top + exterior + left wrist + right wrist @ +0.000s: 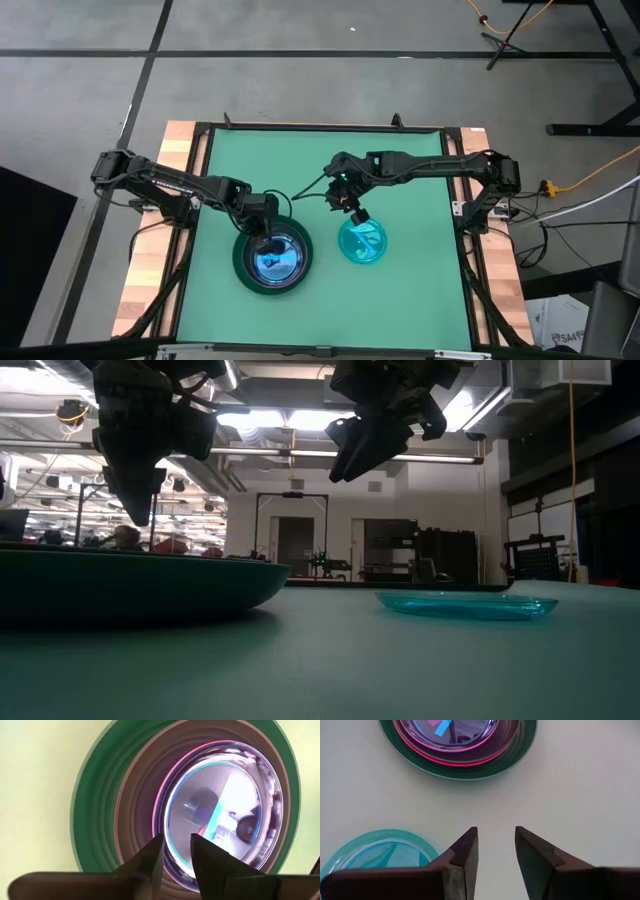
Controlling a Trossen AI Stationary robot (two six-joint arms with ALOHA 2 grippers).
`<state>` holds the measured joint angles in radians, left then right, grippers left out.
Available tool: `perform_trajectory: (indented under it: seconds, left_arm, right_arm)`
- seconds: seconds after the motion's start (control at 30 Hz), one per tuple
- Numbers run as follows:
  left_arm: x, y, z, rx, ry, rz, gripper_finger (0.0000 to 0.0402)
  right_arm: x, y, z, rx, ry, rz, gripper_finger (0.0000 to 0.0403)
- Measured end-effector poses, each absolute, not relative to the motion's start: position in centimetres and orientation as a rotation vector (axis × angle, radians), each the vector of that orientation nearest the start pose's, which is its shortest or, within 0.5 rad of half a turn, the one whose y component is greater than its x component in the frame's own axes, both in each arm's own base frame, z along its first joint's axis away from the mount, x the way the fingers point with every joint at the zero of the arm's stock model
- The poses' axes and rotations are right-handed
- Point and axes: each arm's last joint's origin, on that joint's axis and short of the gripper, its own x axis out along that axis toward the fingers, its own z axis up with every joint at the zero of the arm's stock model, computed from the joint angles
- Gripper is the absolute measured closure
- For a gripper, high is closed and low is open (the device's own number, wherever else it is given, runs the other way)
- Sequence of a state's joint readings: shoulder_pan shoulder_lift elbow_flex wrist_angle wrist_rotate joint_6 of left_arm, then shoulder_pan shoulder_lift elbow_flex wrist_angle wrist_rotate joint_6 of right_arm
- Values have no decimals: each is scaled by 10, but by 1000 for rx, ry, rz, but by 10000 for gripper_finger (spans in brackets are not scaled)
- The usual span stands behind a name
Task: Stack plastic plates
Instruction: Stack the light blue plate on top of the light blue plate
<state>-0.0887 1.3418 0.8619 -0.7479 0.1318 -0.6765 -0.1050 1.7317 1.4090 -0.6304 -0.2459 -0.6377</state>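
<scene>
Plastic plates mostly nested already: stack [272, 258] on the left half of the green mat [400, 160], large dark green plate [90, 785] underneath, pink rims and a small translucent plate [220, 810] on top. Still apart: cyan plate [361, 241] lying flat just right of the stack, probably the last to go on. Left gripper [268, 243] low over the stack, fingers parted a little, holding nothing visible. Right gripper [355, 213] above the mat just behind the cyan plate, fingers moderately apart, empty. Exact plate count in the stack impossible to make out; stack's left side cut off in the low view.
</scene>
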Motion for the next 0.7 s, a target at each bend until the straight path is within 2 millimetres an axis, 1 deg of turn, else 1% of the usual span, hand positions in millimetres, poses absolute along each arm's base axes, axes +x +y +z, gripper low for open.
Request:
perform_trajectory:
  seconds: [0.4,0.7]
  left_arm:
    - [236,-25,210,-612,1246,232,330]
    - [236,-25,210,-612,1247,232,339]
  right_arm:
    - [368,-32,265,-422,860,422,283]
    - [361,-31,261,-397,940,446,283]
